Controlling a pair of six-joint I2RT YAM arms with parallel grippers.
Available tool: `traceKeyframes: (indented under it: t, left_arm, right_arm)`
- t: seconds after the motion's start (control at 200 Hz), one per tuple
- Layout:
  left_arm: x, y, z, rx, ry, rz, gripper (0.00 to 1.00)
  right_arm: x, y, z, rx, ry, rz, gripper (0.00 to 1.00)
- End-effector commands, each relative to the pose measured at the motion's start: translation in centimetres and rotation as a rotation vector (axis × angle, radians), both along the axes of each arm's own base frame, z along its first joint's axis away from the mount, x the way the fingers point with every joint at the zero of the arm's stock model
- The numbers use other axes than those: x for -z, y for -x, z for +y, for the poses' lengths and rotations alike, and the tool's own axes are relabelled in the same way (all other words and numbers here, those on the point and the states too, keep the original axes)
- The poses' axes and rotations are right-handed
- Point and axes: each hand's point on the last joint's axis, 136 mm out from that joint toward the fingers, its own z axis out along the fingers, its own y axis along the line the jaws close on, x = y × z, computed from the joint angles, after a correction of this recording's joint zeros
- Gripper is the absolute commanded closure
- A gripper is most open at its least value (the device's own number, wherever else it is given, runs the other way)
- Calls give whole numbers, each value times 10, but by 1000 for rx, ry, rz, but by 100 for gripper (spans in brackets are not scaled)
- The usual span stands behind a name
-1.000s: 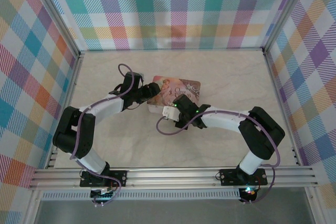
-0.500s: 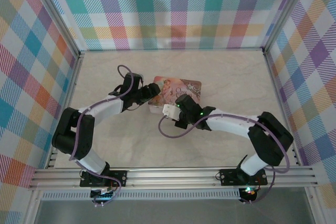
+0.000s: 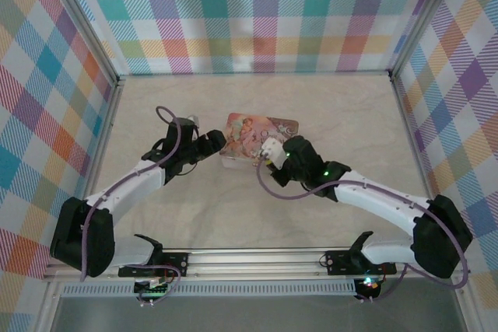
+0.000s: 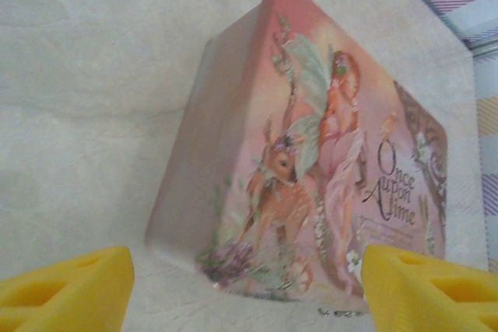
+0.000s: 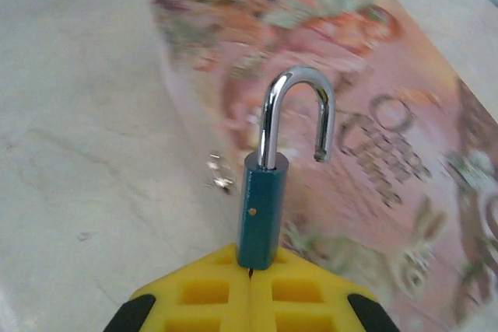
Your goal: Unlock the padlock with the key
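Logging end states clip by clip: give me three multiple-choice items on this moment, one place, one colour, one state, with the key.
1. Where is the padlock? A. clamped in the right gripper B. lying on the table C. on the frame rail
2. What colour is the padlock's body? A. red B. teal C. yellow
3. How is its shackle? A. latched shut B. swung open, one end free C. missing
Key: 1 A, the yellow fingers pinch its body in the right wrist view; 2 B, teal under a silver shackle; 3 B, the short end hangs free before the pink tin.
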Motion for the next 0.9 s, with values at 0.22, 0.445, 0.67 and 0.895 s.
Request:
traceKeyframes:
  t: [0.22,0.445,0.67,0.895]
  left_arm:
    - [6,10,20,-23,-99,1,22]
    - [9,8,25,-50,-122,16,21]
    - [9,9,27,-55,-126,17,20]
    - [14,11,28,-61,-126,28,20]
  right_arm:
    - [-3,-44,-99,526,-153,172,100]
    - [31,-65,-166,821,-221,331,100]
    - [57,-93,-186,908,-268,439,100]
    - [83,-113,-196,959,-280,532,100]
